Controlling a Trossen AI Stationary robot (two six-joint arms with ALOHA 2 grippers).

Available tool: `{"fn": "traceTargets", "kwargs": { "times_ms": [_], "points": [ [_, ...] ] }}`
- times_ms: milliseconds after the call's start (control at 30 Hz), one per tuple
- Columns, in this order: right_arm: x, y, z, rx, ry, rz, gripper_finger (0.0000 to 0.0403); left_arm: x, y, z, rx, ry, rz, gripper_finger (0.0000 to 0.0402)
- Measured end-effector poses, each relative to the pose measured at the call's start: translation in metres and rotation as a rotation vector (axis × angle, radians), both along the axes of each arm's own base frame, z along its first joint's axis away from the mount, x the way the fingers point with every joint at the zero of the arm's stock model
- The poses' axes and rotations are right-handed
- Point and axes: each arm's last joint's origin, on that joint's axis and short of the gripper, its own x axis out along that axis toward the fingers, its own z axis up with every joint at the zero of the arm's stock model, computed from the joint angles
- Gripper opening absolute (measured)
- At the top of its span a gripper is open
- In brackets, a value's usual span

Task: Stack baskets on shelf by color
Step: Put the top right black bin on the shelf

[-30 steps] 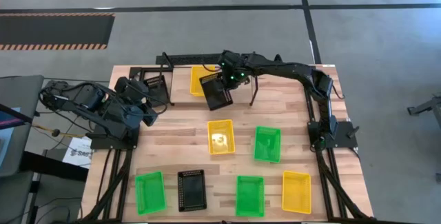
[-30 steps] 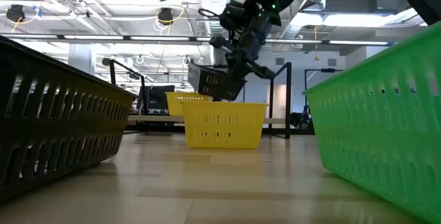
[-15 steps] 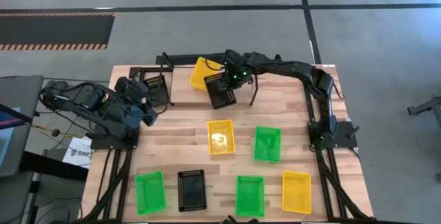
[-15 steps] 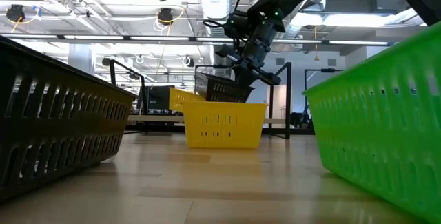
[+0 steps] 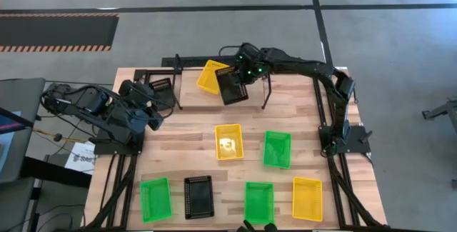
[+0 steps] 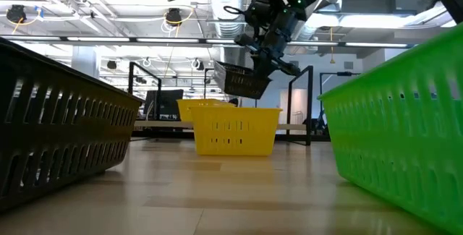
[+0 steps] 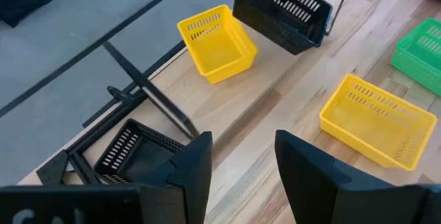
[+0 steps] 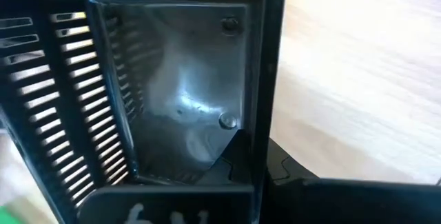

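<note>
Right gripper holds a black basket in the air over the shelf, at 12 o'clock on the table.

The low view alone shows that basket hanging tilted, clear of the yellow basket on the shelf; from above the two overlap. The right wrist view is filled by the held basket's mesh wall and floor, its rim pinched by the closed claw. The right arm reaches from the 3 o'clock edge, bent at the elbow. The left gripper waits at 9 o'clock, fingers part open and empty, over another black basket. Green, yellow and black baskets lie across the near table. Behind: ceiling ducts, lamps, grey floor.
</note>
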Motion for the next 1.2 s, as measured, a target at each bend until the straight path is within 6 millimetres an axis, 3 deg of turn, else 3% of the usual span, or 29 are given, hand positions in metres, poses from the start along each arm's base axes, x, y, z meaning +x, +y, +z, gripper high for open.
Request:
{"fn": "traceTargets", "kwargs": {
  "times_ms": [600,833,1067,1200],
  "points": [
    [0.009,0.005,-0.018,0.022,0.021,-0.015,0.0002,0.0,0.0,0.0,0.0,0.0,0.0,0.0148],
    [0.001,0.003,-0.022,0.05,0.082,-0.021,0.0002,0.0,0.0,0.0,-0.005,0.002,-0.002,0.0148],
    [-0.015,-0.003,-0.05,0.11,0.16,-0.06,0.0002,0.0,0.0,0.0,-0.005,0.001,-0.002,0.0148],
    [-0.02,-0.013,-0.058,0.135,0.102,-0.09,0.0002,0.0,0.0,0.0,-0.005,0.002,-0.002,0.0148]
  ]
}}
